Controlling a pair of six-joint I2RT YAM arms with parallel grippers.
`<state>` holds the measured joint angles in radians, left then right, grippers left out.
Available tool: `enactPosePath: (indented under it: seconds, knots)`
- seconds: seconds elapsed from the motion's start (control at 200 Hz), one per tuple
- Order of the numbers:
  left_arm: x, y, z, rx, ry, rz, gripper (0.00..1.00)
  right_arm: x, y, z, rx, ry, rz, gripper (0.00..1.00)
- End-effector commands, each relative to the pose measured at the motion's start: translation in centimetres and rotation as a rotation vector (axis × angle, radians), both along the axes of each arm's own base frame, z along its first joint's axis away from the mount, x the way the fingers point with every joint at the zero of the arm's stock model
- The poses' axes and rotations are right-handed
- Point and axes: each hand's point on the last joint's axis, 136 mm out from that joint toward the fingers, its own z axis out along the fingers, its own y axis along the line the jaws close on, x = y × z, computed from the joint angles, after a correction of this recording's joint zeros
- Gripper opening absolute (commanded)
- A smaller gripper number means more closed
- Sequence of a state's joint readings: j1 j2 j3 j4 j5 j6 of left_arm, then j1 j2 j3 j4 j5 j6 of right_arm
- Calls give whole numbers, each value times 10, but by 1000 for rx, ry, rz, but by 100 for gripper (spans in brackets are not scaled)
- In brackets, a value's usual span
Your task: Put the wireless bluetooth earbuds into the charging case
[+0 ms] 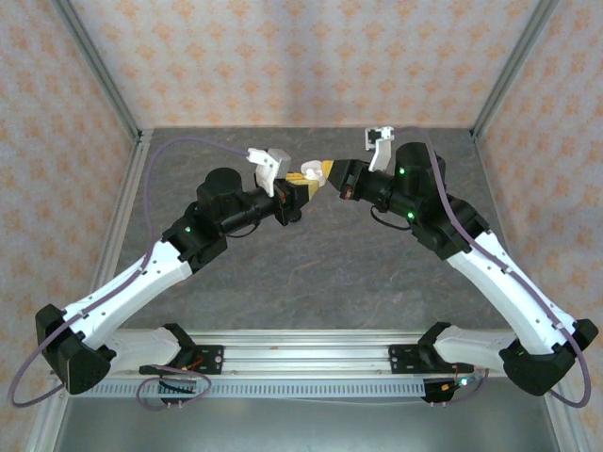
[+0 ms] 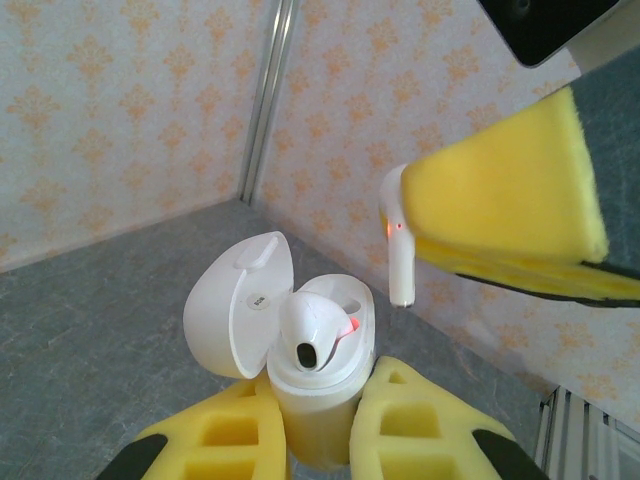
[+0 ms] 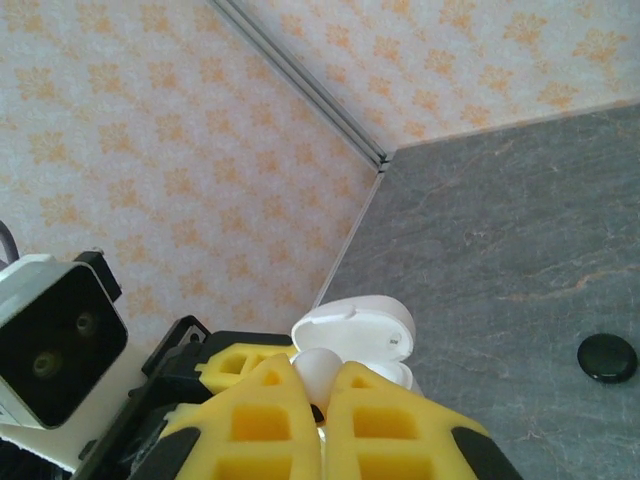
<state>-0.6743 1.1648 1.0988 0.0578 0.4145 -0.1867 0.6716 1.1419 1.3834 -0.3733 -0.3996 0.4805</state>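
Charging case clamped upright between left claw fingers. Lid hinged open toward 9 o'clock. Contents: one white earbud sits in the near slot, with a red glow beside it. Right claw is pinched shut on second white earbud, stem pointing down, red dot lit. It hangs at 2 o'clock of the case, just above the rim, not touching. Top view: both claws meet over the table, toward 12 o'clock. Small black round thing lies on the table at 3 o'clock in right wrist view; can't tell what it is.
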Motion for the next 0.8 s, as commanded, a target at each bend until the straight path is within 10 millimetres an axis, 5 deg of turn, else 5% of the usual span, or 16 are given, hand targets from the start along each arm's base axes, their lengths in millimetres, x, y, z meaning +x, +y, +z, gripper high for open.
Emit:
enactPosePath:
  seconds: [0.0,0.796]
  knots:
    - [-3,0,20,-43,-45,-5,0,4,3,22,28,-66,-1,7]
    - [-3,1,25,-46,-58,0,0,0,6,-20,-72,14,38,6]
